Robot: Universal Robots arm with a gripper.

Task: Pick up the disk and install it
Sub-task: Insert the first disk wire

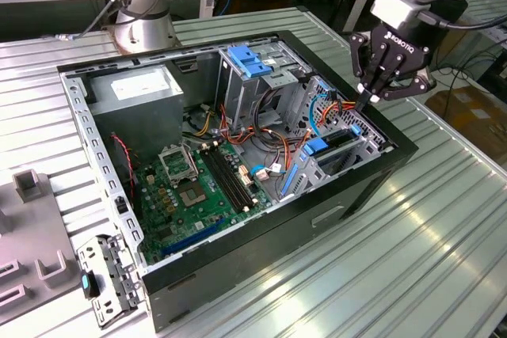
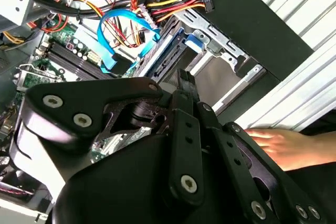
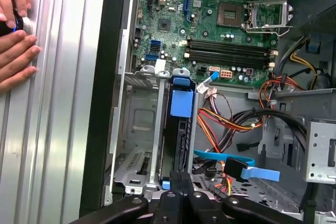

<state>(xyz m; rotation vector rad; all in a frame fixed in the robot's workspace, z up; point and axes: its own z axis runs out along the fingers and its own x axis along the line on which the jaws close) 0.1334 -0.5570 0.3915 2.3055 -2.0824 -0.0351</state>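
Ribbed metal desk (image 1: 444, 219) with an open PC case (image 1: 317, 223) lying flat on it. Drive cage (image 3: 137, 124) is in the case corner, and the disk (image 3: 179, 140) sits edge-on in its slot. Hand (image 1: 365, 101) is over the cage, fingers pressed together, holding nothing, tips above the disk's edge.

White brand lettering (image 1: 400, 43) on the gripper (image 1: 367, 99), power supply sticker (image 1: 136, 87) illegible

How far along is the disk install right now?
Done: the disk stands on edge in a slot of the drive cage. In hand: the gripper, shut, has its fingertips above the disk's outer end, not touching it. Left: I can't tell whether it is fully seated.
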